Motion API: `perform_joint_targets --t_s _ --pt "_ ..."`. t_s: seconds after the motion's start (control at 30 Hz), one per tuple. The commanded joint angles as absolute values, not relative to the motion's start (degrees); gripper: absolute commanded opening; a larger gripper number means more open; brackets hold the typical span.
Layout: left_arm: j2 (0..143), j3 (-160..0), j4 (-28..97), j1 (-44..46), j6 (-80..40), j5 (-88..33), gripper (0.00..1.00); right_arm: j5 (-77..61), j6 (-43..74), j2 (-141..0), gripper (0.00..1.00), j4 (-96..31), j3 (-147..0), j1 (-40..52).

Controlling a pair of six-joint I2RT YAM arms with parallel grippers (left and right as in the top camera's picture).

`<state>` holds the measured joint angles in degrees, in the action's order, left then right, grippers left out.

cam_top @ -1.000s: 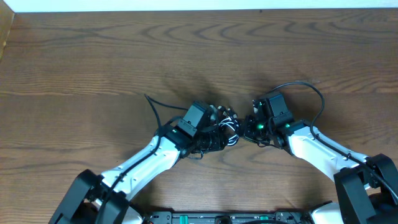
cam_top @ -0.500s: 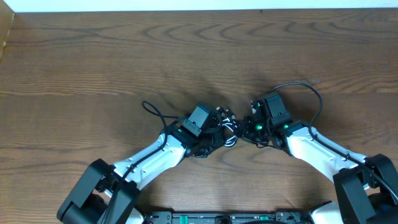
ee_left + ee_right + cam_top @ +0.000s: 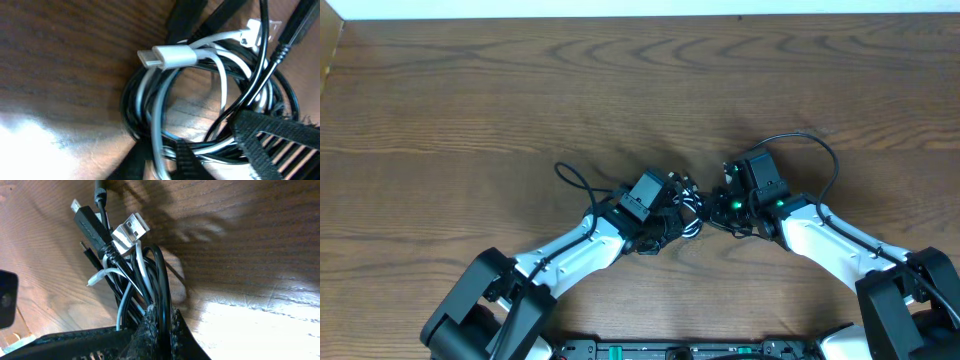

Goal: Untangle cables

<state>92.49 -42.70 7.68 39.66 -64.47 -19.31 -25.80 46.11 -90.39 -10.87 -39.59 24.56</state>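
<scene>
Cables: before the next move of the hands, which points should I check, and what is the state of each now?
1. Right hand shut on the bundle: ok.
2. Left hand holding a strand: cannot tell; it sits at the bundle.
3. White cable separated from black cable: not ok; both loop together.
4. White plug in sight for a grasp: ok; it lies on top of the bundle.
5. Flat metal plug free of the loops: ok; it sticks out past them.

Cables [image 3: 172,55] seemingly bunch between left tool [image 3: 677,193], right tool [image 3: 723,191].
</scene>
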Motion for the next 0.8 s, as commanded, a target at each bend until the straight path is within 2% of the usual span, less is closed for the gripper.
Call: perform_joint_targets --t_s 0.0,0.37,0.77 --pt "93.6 -42.4 8.1 40.1 -64.8 -18.7 0.08 -27.4 46.7 -90.8 0.01 -10.5 -40.3 24.9" --pt "92.9 -42.5 8.1 38.5 -58.5 -18.9 0.08 -25.7 46.6 -90.8 0.01 -12.4 -40.3 24.8" --pt "78.8 -42.5 11.5 30.7 -36.8 -19.0 0.08 -13.6 46.0 -90.8 0.01 -19.3 -40.3 24.8"
